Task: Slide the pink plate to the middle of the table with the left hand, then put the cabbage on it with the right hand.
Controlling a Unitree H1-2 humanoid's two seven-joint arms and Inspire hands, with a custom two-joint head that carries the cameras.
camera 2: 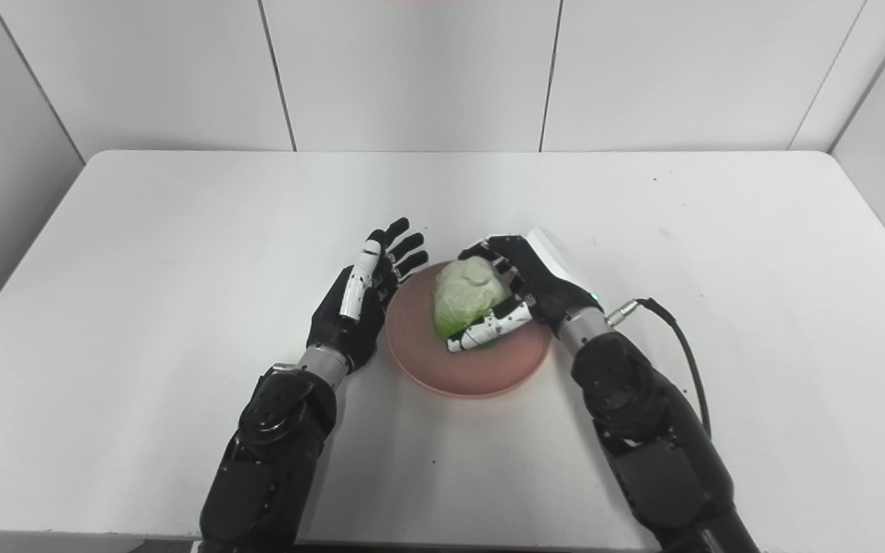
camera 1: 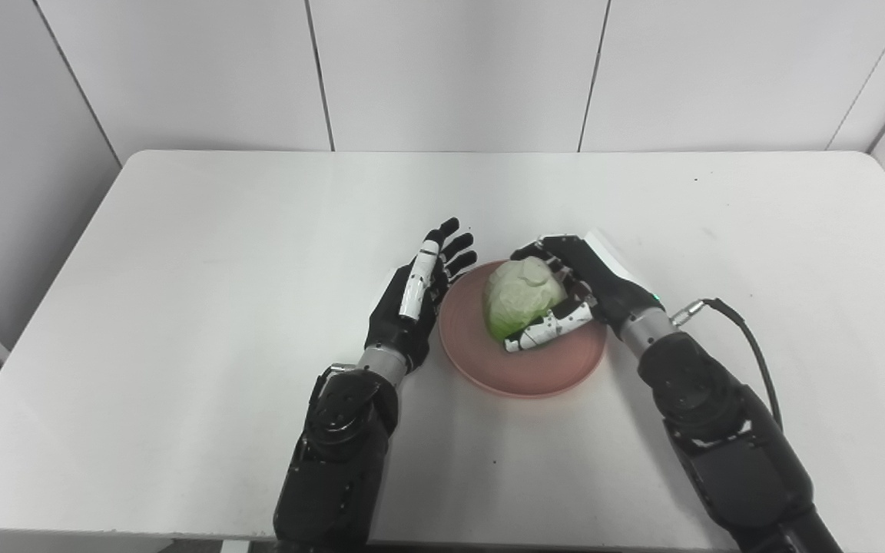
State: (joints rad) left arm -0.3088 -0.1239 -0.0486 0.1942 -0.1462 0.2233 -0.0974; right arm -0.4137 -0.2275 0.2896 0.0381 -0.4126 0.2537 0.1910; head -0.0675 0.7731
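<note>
I see my right hand (camera 1: 575, 290) wrapped around the cabbage (camera 1: 521, 296), fingers closed over it, on the pink plate (camera 1: 523, 367) beneath; my left hand (camera 1: 412, 296), fingers spread, empty, stands against the plate's left rim

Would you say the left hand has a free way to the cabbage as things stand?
Yes. The left hand stands open beside the pink plate's left rim, close by, and the right hand has its fingers wrapped around the cabbage, leaving only its left face exposed.
</note>
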